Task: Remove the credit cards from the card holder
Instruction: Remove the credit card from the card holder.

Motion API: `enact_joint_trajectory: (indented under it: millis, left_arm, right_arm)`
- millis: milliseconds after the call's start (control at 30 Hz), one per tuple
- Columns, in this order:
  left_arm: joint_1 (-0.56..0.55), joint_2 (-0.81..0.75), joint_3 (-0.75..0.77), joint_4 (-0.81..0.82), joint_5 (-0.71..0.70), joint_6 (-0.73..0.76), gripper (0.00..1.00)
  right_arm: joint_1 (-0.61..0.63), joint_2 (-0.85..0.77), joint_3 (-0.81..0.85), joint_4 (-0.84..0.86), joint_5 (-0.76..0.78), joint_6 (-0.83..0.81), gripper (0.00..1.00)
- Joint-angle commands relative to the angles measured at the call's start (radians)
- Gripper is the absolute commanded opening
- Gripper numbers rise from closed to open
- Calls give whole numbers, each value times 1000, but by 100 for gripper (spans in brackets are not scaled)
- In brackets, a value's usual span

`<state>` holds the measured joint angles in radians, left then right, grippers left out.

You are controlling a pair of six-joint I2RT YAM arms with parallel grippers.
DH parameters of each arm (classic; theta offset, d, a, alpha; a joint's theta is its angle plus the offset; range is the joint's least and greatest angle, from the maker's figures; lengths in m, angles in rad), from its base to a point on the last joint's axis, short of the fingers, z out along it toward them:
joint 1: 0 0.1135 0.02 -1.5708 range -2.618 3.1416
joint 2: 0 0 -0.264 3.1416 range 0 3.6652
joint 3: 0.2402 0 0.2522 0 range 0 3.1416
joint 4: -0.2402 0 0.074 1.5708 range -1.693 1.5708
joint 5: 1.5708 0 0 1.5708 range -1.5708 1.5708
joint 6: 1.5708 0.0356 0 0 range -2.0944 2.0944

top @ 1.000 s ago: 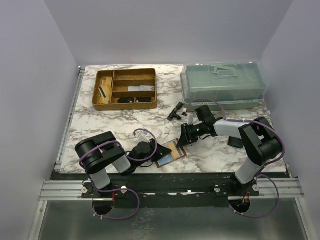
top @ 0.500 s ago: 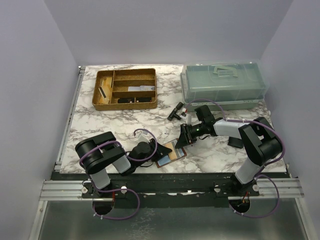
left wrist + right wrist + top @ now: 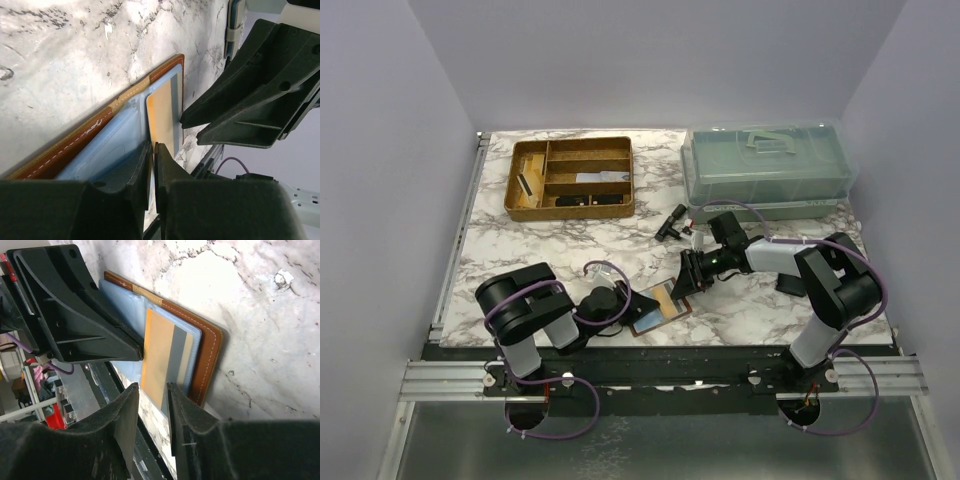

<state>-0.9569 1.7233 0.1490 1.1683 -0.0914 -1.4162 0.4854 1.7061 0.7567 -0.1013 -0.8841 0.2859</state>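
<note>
The reddish-brown leather fold-open card holder [image 3: 210,355] lies open and flat on the white marble-pattern worktop [image 3: 540,250], right at the near edge between the two arms. A tan-orange plastic credit card [image 3: 157,355] with a grey stripe sits in its pale blue translucent pocket.

The left end effector [image 3: 151,146] is down at that card's edge with its jaws drawn to a thin slit. Whether the card's rim is caught in there, I can't tell. The right end effector [image 3: 152,386] hovers just above the holder's right side, jaws partly spread with nothing between them.

My read is that the card is light, stiff and slick, and the sleeve probably grips it with some friction. The soft holder looks likely to slide or lift with it. Best to pinch the card's exposed long edge and draw it along the pocket while the other arm pins the leather.
</note>
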Motion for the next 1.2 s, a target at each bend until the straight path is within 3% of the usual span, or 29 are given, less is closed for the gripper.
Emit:
enact_joint_trajectory:
  millis: [0, 433, 767, 900, 1000, 1167]
  left_arm:
    - [7, 62, -24, 53, 20, -9, 15]
    - [18, 324, -52, 385, 61, -86, 22]
    - [23, 393, -49, 485, 72, -102, 20]
    - [26, 379, -53, 485, 74, -99, 14]
    - [30, 368, -61, 487, 72, -97, 0]
    - [31, 308, -95, 486, 59, -61, 0]
  right_arm:
    - [9, -10, 12, -12, 83, -27, 35]
    - [8, 5, 18, -34, 194, -71, 35]
    - [19, 41, 32, -54, 51, -72, 34]
    - [22, 32, 30, -47, 36, -68, 33]
    - [22, 23, 31, -44, 65, -63, 33]
    - [16, -19, 49, -56, 54, -70, 40]
